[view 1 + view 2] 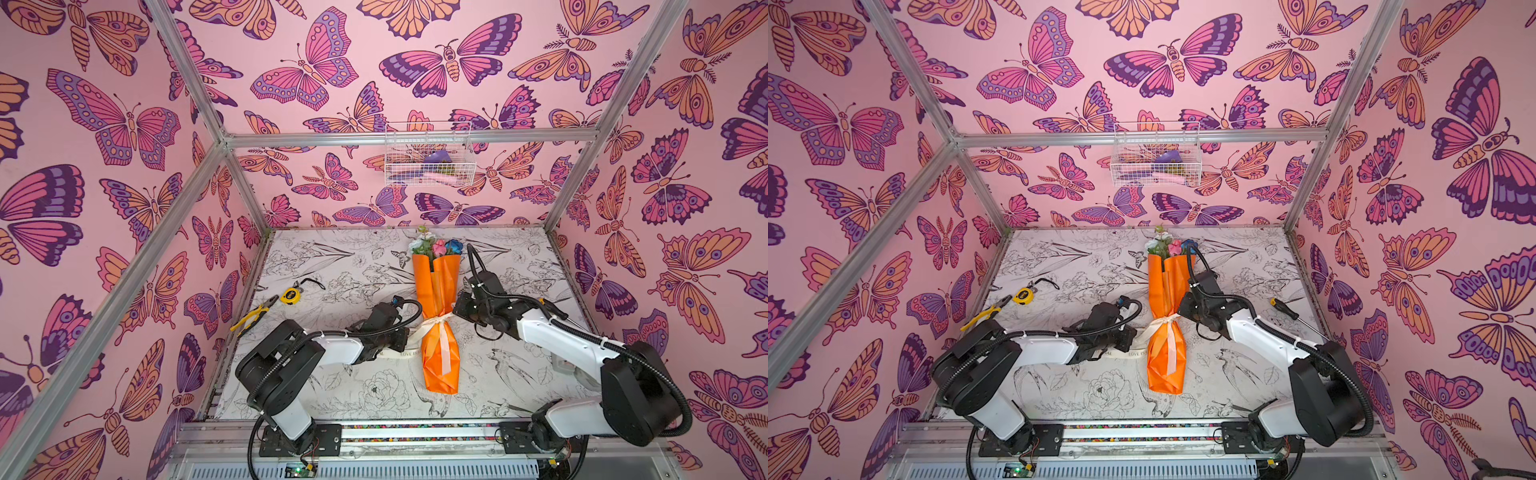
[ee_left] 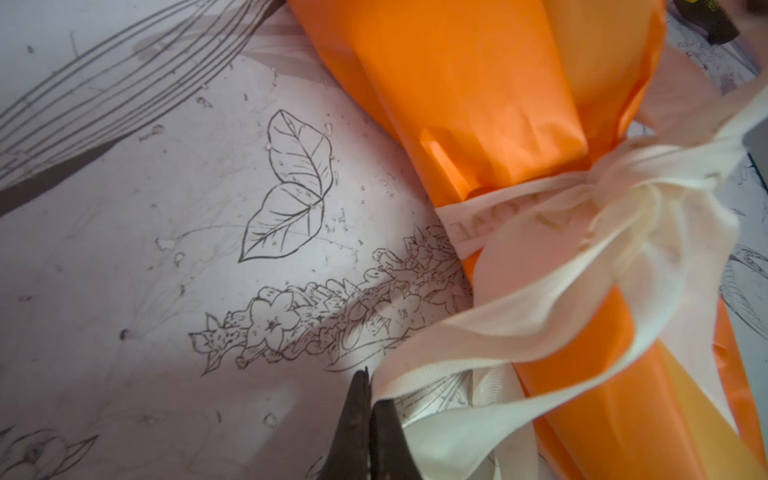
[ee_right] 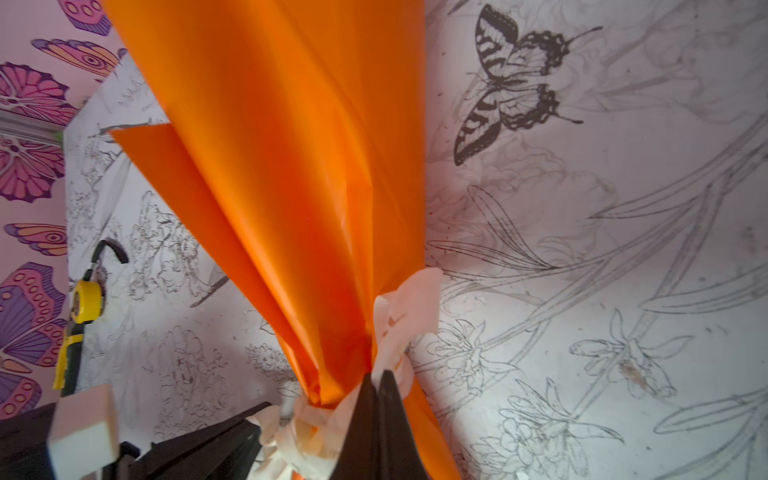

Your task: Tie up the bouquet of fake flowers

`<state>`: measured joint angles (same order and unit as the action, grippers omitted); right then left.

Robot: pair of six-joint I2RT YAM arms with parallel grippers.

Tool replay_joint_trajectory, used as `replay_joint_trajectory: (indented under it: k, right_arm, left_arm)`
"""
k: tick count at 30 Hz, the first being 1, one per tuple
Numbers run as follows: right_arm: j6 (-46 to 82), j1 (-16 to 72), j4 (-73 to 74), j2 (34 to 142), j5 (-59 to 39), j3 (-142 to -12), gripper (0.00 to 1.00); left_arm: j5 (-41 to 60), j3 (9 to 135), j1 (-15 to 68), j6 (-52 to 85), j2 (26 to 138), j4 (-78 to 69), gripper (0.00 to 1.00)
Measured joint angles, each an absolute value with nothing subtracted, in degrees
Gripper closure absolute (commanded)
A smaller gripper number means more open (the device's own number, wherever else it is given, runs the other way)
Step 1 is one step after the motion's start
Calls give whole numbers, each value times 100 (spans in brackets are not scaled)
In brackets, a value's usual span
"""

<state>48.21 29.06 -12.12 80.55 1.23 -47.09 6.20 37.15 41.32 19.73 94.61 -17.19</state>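
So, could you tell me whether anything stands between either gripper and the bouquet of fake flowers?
Nothing visible blocks them. The left gripper and right gripper sit right beside the bouquet of fake flowers, each shut on the cream ribbon tied round it.

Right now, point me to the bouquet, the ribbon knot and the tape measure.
bouquet of fake flowers [image 1: 432,286]: in a top view, on the orange wrapping above the tie.
ribbon [image 2: 619,199]: left wrist view, on the knot.
tape measure [image 1: 1022,295]: in a top view, on the yellow case.
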Motion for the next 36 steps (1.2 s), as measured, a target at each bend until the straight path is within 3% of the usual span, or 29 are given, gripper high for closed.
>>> replay_joint_trajectory:
  k: [17, 36]
  right_arm:
    - [3988, 2729, -2128, 8256, 1079, -4915, 100]
    - [3809, 2182, -1988, 8624, 915, -4692, 100]
  left_arm:
    - [-115, 3730, 4134, 1629, 9284, -1083, 100]
    - [-274, 3795, 4206, 1616, 9303, -1044, 100]
